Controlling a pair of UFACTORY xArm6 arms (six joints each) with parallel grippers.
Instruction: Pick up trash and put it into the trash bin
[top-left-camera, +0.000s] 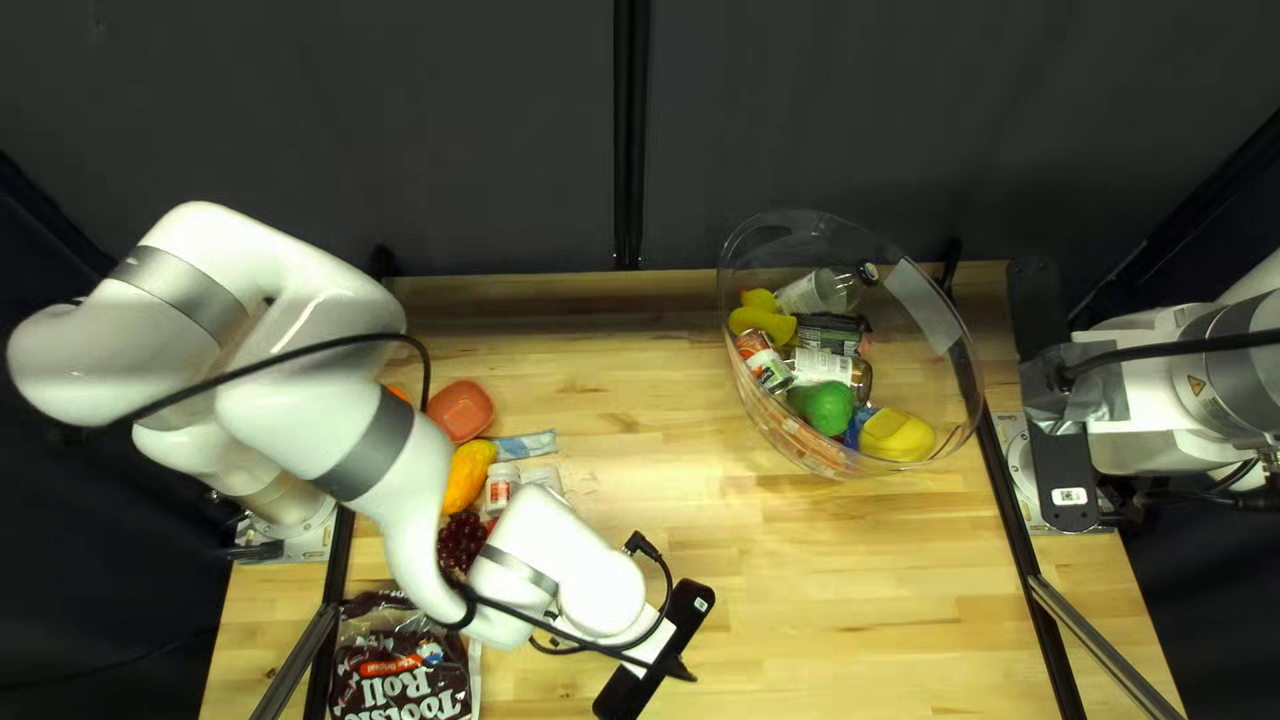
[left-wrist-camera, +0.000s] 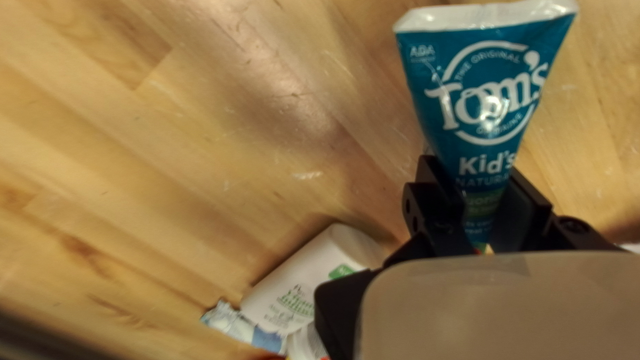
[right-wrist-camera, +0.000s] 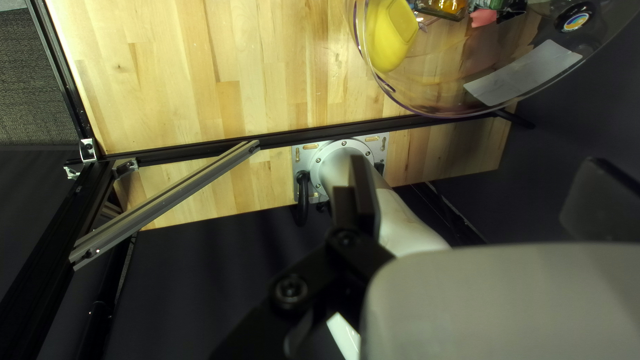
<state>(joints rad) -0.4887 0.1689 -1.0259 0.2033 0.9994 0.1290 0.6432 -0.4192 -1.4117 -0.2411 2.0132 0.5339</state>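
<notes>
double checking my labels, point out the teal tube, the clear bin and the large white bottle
Teal tube point(left-wrist-camera: 490, 97), left wrist view, its printed front.
Clear bin point(top-left-camera: 950, 384), top left view, its bare wall.
Large white bottle point(left-wrist-camera: 303, 277), left wrist view, its side.

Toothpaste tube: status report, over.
Left gripper shut on toothpaste tube. Right gripper open. Tube outside clear bin; white bottle near left gripper, seemingly not in the way.

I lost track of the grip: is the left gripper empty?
No, the left wrist view shows the left gripper with both fingers closed on a teal tube.
</notes>
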